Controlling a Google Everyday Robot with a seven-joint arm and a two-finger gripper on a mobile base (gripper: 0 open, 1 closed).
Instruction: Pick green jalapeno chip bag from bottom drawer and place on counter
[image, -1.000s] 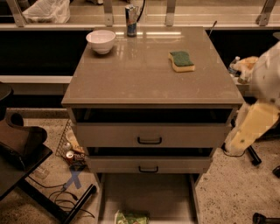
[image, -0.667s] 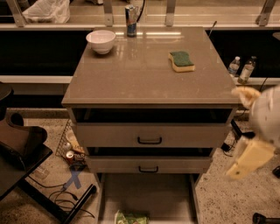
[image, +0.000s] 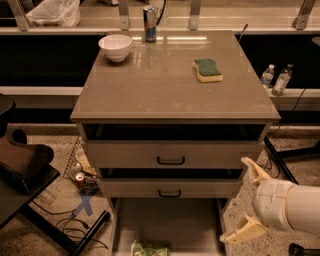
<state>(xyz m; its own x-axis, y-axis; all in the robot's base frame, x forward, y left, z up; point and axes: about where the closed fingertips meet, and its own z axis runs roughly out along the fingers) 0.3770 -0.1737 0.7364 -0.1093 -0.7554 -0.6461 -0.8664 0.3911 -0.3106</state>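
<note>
Gripper (image: 233, 200): lower right of frame, beside the open drawer's right wall. Fingers spread wide with nothing between them, judged ready for an approach; not yet over the bag.
Green jalapeno chip bag (image: 150, 248): bottom edge of frame, lying on the drawer floor near its front, partly cut off.
Bottom drawer (image: 167, 217): stands pulled out, so the bag is reachable from above.
Counter (image: 160, 90): centre of frame. Sponge (image: 207, 69) at right, bowl (image: 115, 47) and can (image: 149, 24) at the back. The bare middle is judged suitable for set-down.
</note>
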